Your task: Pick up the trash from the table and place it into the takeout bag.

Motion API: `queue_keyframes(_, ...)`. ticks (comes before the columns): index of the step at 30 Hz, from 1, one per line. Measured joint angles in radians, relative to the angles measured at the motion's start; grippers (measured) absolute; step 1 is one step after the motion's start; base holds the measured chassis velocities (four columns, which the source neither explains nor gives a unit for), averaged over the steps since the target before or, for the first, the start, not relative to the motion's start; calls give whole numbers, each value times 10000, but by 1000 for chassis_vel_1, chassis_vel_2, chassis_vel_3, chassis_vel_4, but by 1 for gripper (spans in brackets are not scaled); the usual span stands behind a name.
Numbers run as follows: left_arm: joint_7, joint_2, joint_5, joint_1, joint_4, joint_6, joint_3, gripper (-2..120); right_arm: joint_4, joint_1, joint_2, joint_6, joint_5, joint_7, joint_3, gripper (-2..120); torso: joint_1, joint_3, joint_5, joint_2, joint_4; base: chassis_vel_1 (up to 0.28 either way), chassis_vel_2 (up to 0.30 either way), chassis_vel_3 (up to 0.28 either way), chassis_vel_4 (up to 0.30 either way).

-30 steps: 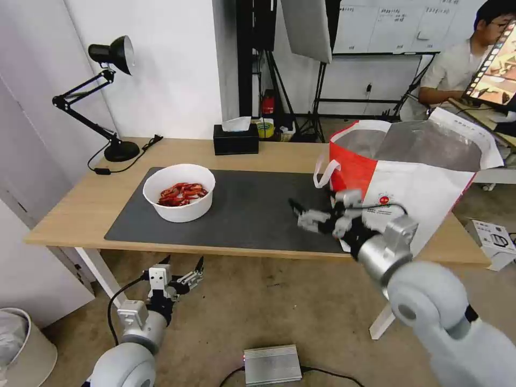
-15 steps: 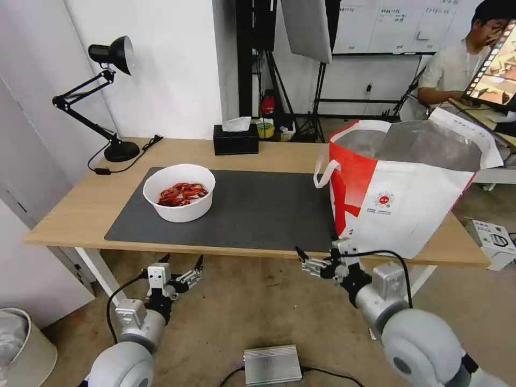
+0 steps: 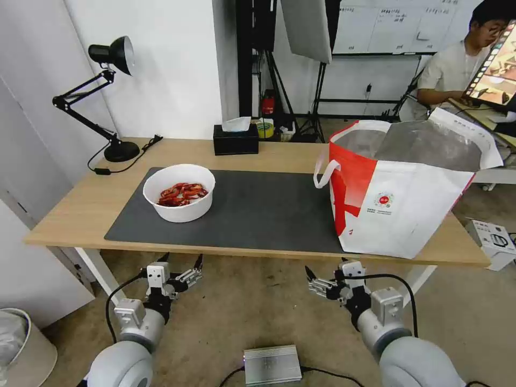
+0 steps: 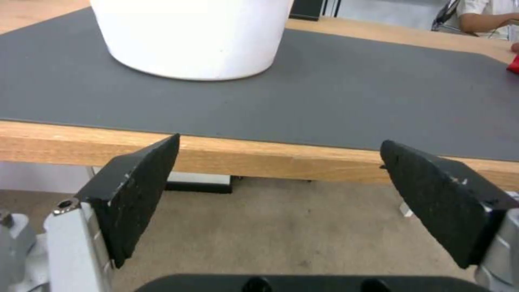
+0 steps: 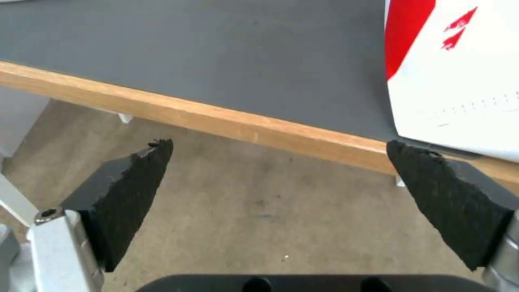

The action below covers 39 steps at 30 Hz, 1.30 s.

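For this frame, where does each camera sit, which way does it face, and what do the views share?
Head view: high on the robot, facing forward and down at the table, bowl and takeout bag; left hand and right hand hang before the near edge.
Left wrist view: in front of the edge, facing the bowl between open fingers.
Right wrist view: in front of the edge, facing the table edge and floor between open fingers, the bag at upper right.
Shared: the grey mat.

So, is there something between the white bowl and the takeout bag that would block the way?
Nothing visible does. The white bowl sits on the dark mat, and the stretch of mat between it and the takeout bag is bare. Both the left gripper and the right gripper hang open in front of the table edge.
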Motion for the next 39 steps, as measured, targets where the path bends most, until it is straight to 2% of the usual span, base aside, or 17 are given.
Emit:
queue_keyframes(15, -9, 42, -7, 9, -71, 0, -35, 100, -18, -37, 112, 67, -67, 29, -17, 100, 0, 0, 0, 0, 0, 0, 0, 0, 0)
queue_keyframes(22, -203, 302, -550, -376, -182, 99, -158, 100, -24, -27, 111, 73, -67, 29, -17, 100, 0, 0, 0, 0, -1, 0, 0, 0, 0)
queue_keyframes(30, -1028, 682, -2058, -1039, -431, 715, -448, 100, -31, -23, 110, 76, -64, 27, -17, 100, 1, 0, 0, 0, 0, 0, 0, 0, 0)
queue_keyframes(33, -1482, 947, -2831, -1290, -559, 1387, -755, 100, -32, -20, 109, 77, -63, 25, -17, 100, 0, 0, -1, 0, 0, 0, 0, 0, 0)
queue_keyframes(34, -1482, 947, -2831, -1290, -559, 1387, -755, 100, -32, -20, 109, 77, -63, 25, -17, 100, 0, 0, -1, 0, 0, 0, 0, 0, 0)
queue_keyframes(37, -1766, 1368, -3900, -1427, -707, 1959, -1386, 100, -32, -18, 108, 77, -61, 23, -16, 100, 1, 0, -2, 0, 0, 0, 0, 0, 0)
queue_keyframes(39, -1865, 1479, -4155, -1443, -747, 2101, -1571, 100, -32, -17, 108, 77, -60, 21, -17, 100, 0, 0, -1, 0, 0, 0, 0, 0, 0)
